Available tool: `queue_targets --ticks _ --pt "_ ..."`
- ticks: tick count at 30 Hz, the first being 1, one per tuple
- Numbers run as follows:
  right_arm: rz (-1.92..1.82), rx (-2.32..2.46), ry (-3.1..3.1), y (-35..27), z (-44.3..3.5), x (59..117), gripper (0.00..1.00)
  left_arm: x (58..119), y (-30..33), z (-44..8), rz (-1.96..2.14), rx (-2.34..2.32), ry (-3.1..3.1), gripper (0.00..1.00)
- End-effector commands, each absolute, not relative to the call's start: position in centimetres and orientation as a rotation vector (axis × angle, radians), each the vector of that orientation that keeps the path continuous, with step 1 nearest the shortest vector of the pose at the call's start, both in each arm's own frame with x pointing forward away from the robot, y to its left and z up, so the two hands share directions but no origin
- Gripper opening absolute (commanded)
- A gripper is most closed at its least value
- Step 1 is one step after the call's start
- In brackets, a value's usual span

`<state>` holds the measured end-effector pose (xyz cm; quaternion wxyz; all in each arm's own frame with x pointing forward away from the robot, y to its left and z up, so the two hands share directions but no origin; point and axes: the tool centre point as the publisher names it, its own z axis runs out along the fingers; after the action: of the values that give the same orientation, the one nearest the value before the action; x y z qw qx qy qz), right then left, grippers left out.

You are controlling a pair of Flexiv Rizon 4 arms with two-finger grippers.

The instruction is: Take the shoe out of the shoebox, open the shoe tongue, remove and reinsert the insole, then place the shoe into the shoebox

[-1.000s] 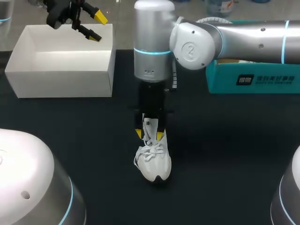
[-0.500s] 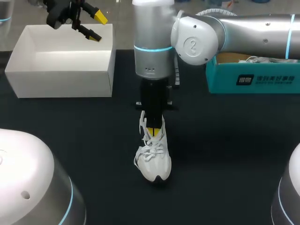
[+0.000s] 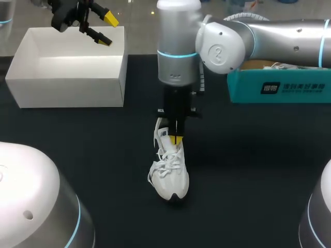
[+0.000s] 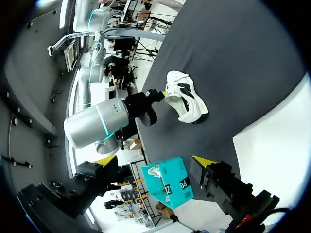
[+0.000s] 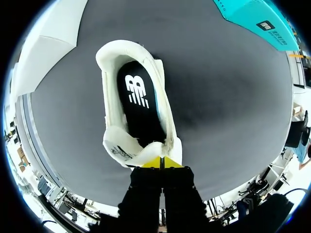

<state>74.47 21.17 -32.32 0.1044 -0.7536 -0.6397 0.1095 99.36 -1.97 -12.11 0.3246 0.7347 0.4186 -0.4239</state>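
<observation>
On table (image 3: 258, 170): one shoe (image 3: 169, 175); two boxes (image 3: 67, 77) (image 3: 279, 88); right claw (image 3: 177, 139) pinching tongue (image 5: 129, 150).

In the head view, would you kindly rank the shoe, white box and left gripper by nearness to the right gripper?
1. shoe, gripped at its tongue by the right gripper.
2. white box, back left.
3. left gripper, above that box's far rim.

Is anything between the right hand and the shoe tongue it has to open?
Nothing visible. The right hand is shut on the tongue of the shoe, right at the opening over the insole.
</observation>
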Motion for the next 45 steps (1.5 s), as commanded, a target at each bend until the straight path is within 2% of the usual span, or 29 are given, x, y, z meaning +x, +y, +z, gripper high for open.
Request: queue_targets --ticks 1,15,29,33,38,45 --pt "0.312 -2.198 -1.881 20.6 -33.5 75.1 0.0 99.5 -1.9 -12.1 -1.112 1.931 1.097 1.0" --pt "0.359 -2.231 -1.919 22.5 -30.0 73.8 0.0 99.5 -1.9 -12.1 -1.112 1.931 1.097 1.0" --pt "0.278 -2.179 -1.969 21.8 -33.7 76.5 0.0 99.5 -1.9 -12.1 -1.112 1.931 1.097 1.0" --pt "0.281 -2.189 -1.994 21.9 -33.0 76.5 0.0 99.5 -1.9 -12.1 -1.112 1.931 1.097 1.0" --pt "0.149 -2.161 -2.105 21.3 -30.8 76.2 0.0 99.5 -1.9 -12.1 -1.112 1.931 1.097 1.0" --pt "-0.16 -1.749 -2.433 20.3 -30.2 77.7 0.0 99.5 -1.9 -12.1 -1.112 1.931 1.097 1.0"
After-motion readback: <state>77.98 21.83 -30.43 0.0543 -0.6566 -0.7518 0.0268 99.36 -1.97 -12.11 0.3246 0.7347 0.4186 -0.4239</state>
